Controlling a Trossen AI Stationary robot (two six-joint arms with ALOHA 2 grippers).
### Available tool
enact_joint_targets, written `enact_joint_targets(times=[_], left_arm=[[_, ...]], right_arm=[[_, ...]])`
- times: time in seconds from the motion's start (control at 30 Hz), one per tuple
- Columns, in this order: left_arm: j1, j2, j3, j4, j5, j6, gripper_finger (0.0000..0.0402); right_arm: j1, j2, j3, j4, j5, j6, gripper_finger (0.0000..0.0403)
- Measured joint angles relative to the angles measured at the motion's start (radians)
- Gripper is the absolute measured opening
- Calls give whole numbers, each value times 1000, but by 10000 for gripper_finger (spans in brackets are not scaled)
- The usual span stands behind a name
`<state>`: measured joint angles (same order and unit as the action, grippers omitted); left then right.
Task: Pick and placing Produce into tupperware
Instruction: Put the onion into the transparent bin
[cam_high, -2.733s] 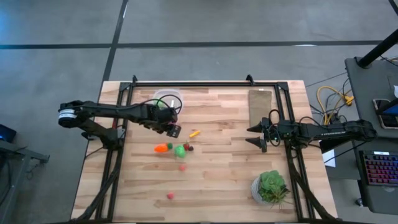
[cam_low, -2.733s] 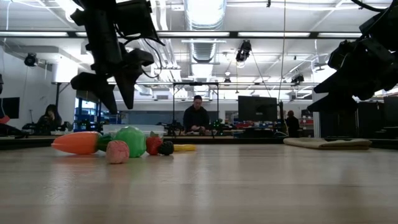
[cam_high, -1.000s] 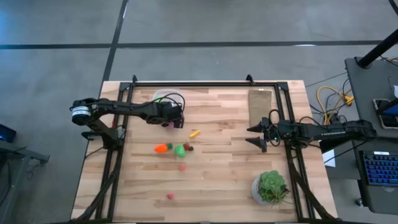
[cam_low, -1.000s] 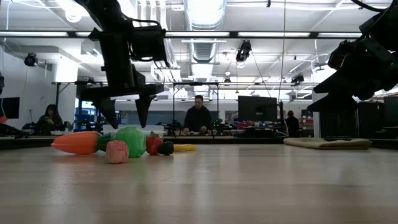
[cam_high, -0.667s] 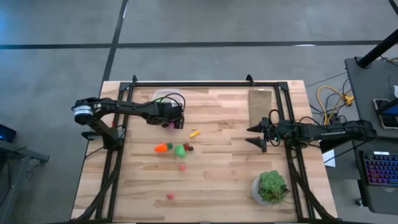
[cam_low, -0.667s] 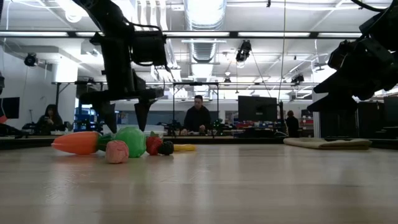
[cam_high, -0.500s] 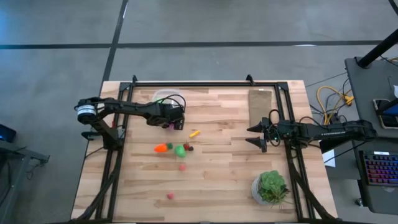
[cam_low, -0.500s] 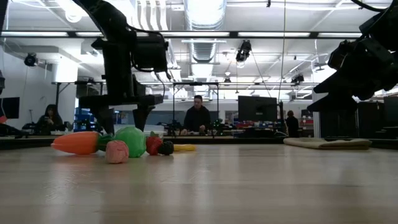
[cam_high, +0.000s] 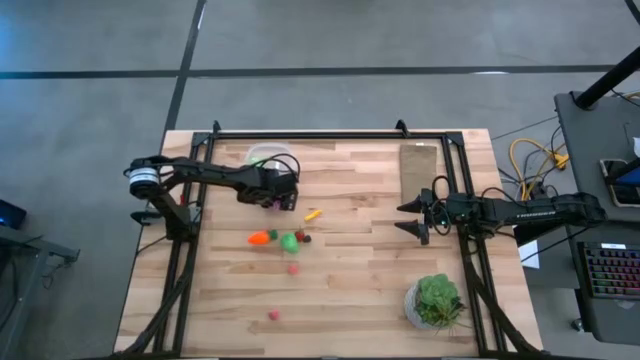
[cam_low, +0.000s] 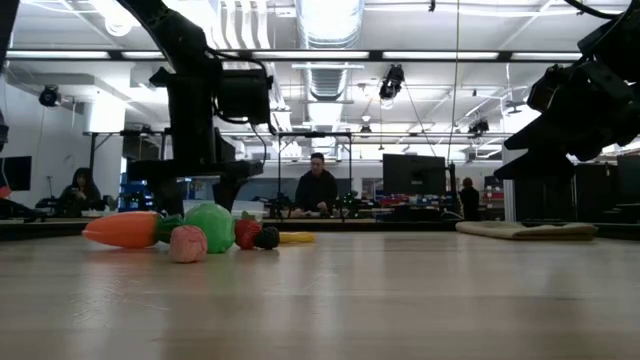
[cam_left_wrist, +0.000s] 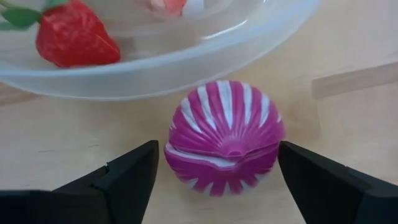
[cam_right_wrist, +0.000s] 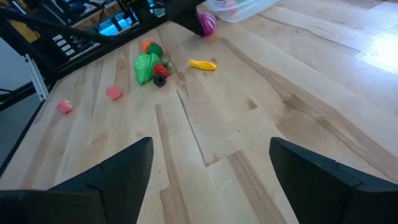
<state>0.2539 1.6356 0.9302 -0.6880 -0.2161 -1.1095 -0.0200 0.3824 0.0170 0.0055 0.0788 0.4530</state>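
Purple striped piece bracketed beside the tupperware, grasp not yet made.

On the bench (cam_high: 370, 270), upper left of centre in the high view, the left claw (cam_left_wrist: 217, 171) is spread around the purple-and-white striped toy (cam_left_wrist: 224, 137), which lies just beside the clear tupperware (cam_left_wrist: 186, 59); a strawberry (cam_left_wrist: 74, 40) is already inside. The fingers should be kept level and centred so the round piece is not squirted away or the rim nudged. The carrot (cam_high: 259, 238) and green piece (cam_high: 290, 241) lie mid-bench. The right claw (cam_high: 413, 217) is parked spread, empty, at right.
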Motion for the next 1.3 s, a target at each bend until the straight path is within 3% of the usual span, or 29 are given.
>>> enact_joint_targets(times=[0.33, 0.7, 1.13, 1.3], left_arm=[[0, 11, 3, 8, -8, 0, 263], [0, -6, 5, 22, -9, 23, 258], [-14, -201, 69, 14, 45, 18, 258], [-14, -277, 102, -4, -73, 65, 258]], right_arm=[[0, 0, 0, 0, 0, 0, 313], [0, 0, 0, 0, 0, 0, 313], [0, 0, 0, 0, 0, 0, 313], [0, 0, 0, 0, 0, 0, 313]])
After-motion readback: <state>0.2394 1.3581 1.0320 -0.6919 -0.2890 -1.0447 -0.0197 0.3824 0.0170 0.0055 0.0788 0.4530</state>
